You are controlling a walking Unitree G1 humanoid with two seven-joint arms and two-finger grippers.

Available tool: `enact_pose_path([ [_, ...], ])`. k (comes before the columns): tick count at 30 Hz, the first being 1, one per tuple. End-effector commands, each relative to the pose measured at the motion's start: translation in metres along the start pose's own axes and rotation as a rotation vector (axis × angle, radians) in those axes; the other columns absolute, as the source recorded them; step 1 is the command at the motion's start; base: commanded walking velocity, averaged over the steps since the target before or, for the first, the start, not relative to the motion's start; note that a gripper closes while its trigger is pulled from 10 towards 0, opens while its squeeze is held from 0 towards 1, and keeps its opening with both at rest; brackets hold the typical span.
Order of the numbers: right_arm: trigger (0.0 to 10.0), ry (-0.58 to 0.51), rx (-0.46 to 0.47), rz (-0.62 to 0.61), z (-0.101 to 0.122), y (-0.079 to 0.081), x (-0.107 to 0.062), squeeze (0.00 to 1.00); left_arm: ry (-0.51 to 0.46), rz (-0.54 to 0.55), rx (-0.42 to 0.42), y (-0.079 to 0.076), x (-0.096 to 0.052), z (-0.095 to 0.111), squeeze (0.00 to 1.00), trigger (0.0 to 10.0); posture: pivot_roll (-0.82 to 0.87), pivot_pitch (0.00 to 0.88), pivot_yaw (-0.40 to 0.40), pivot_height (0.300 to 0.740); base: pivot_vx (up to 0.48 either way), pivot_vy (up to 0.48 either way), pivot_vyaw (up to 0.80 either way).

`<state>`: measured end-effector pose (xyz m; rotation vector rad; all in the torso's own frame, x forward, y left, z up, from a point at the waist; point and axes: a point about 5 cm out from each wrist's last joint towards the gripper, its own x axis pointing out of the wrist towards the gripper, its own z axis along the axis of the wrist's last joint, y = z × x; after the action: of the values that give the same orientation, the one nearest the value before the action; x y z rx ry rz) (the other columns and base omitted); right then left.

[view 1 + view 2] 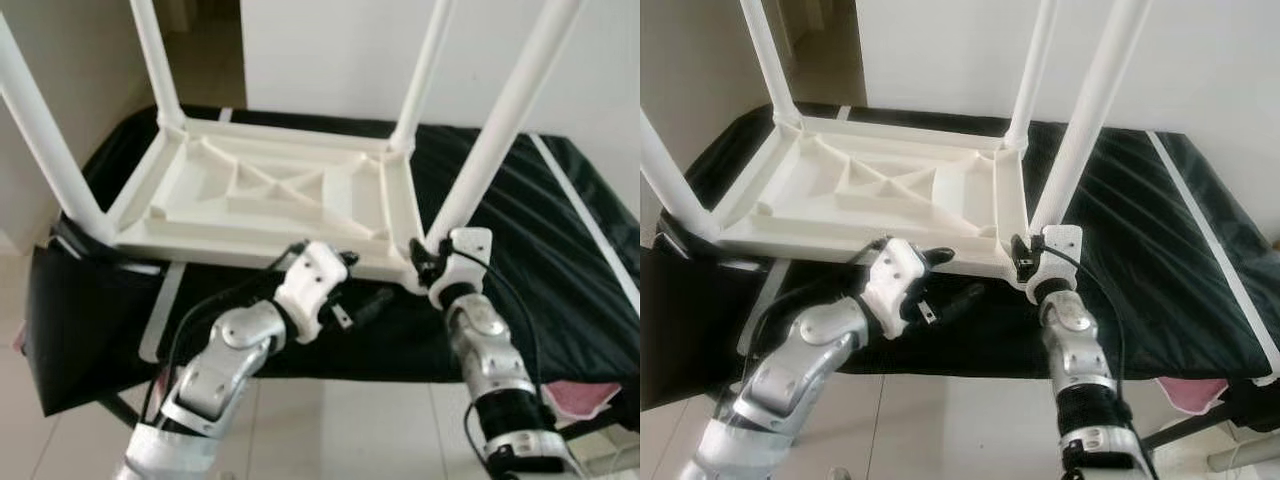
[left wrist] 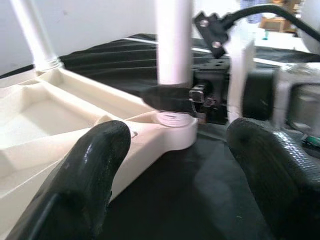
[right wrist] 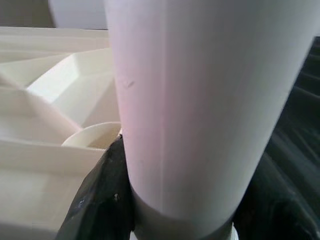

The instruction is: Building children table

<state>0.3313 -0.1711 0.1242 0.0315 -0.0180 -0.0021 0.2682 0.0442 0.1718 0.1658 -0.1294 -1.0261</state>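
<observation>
With all four legs socketed, the white table top (image 1: 270,195) lies upside down on a black-covered bed (image 1: 560,260), ribbed underside up, legs pointing at the ceiling. Its near long edge runs along the bed's near edge; the rest of the bed stretches off to the robot's right.

The near right leg (image 1: 500,125) is the one in play. It stands in the corner socket (image 2: 172,122) at the near right corner of the table top, long axis close to vertical, leaning slightly right in the head views, though that may be lens perspective.

Right gripper (image 1: 428,258) is clamped on that leg at its base, just above the socket. The right wrist view has black fingers (image 3: 100,200) on both sides of the white tube, touching it. So it's pinching the leg, wrist below and in front of the corner.

Left gripper (image 1: 352,300) sits just in front of the near edge, left of that corner, fingers spread wide and holding nothing, aimed toward the socket and the right gripper. It's close but not touching the table.

Judgement: the leg is being seated or twisted tight. Any push must go straight down its axis into the socket; the right arm is already on it, and the left is placed to brace the table's edge.
</observation>
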Motion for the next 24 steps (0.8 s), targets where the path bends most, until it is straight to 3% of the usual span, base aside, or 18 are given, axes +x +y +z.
enact_pose_path([
  [1, 10.0, 0.104, 0.017, -0.133, -0.024, -0.017, -0.011, 0.0, -0.007, -0.034, -0.003, -0.004, 0.003, -0.001, 0.0, 10.0, 0.03, 0.031, -0.047, 0.74, 0.0, 0.0, 0.0],
  [11, 10.0, 0.09, 0.075, -0.386, -0.023, -0.008, -0.022, 0.0, -0.031, -0.054, -0.008, -0.007, 0.013, 0.001, 0.0, 10.0, 0.01, 0.0, -0.056, 0.74, 0.0, 0.0, 0.0],
  [14, 10.0, 0.093, 0.094, -0.373, -0.022, -0.003, -0.021, 0.0, -0.03, -0.051, -0.003, -0.006, 0.013, 0.001, 0.0, 10.0, 0.0, 0.0, -0.059, 0.74, 0.0, 0.0, 0.0],
  [20, 10.0, 0.05, 0.047, -0.346, -0.014, -0.004, -0.017, 0.0, -0.023, -0.049, -0.006, -0.005, 0.011, -0.003, 0.0, 10.0, 0.01, 0.0, -0.06, 0.74, 0.0, 0.0, 0.0],
  [21, 10.0, 0.039, 0.041, -0.34, -0.011, -0.004, -0.015, 1.0, -0.027, -0.048, -0.01, -0.004, 0.01, -0.002, 0.0, 10.0, 0.01, 0.0, -0.059, 0.74, 0.0, 0.0, 0.0],
  [24, 10.0, 0.032, 0.044, -0.332, -0.009, -0.004, -0.013, 1.0, -0.031, -0.045, -0.013, -0.003, 0.011, -0.002, 0.0, 10.0, 0.01, 0.0, -0.059, 0.74, 0.0, 0.0, 0.0],
])
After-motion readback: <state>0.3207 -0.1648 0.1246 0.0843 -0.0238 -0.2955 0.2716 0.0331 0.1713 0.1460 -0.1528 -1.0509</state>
